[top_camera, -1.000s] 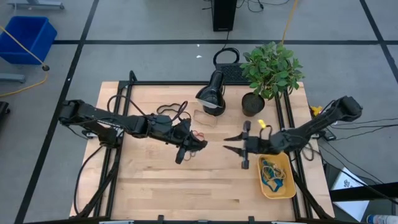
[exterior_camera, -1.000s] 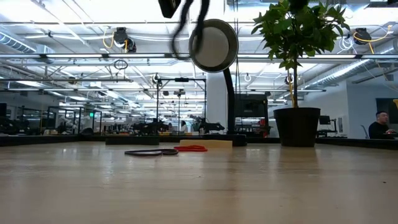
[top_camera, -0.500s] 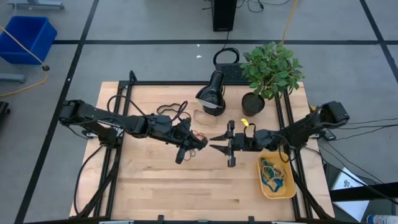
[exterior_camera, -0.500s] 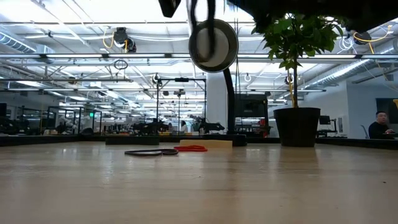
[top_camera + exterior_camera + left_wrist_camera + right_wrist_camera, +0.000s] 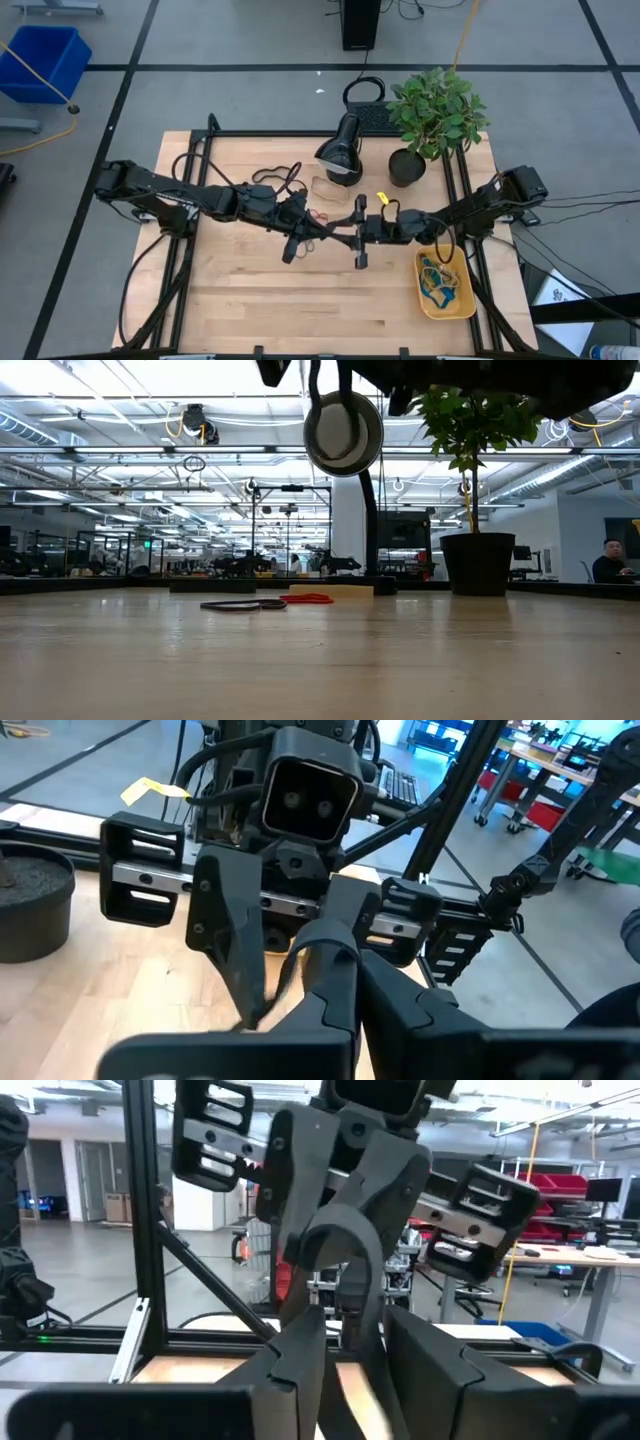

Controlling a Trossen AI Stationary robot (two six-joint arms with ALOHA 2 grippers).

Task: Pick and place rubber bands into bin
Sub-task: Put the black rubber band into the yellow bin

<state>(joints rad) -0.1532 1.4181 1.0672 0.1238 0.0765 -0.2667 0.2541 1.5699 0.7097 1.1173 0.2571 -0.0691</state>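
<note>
Handover in the air needs care: the right gripper (image 5: 352, 232) should close fully on the black band (image 5: 345, 1270) before the left gripper (image 5: 300, 236) lets go. Left fingers are shut on the band; right fingers stand half open around it. Bin (image 5: 462, 307) sits at the tabletop's right edge.

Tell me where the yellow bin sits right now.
In the high view the bin lies at the table's front right corner, below the potted plant and just beside the right arm, with rubber bands already inside.
</note>
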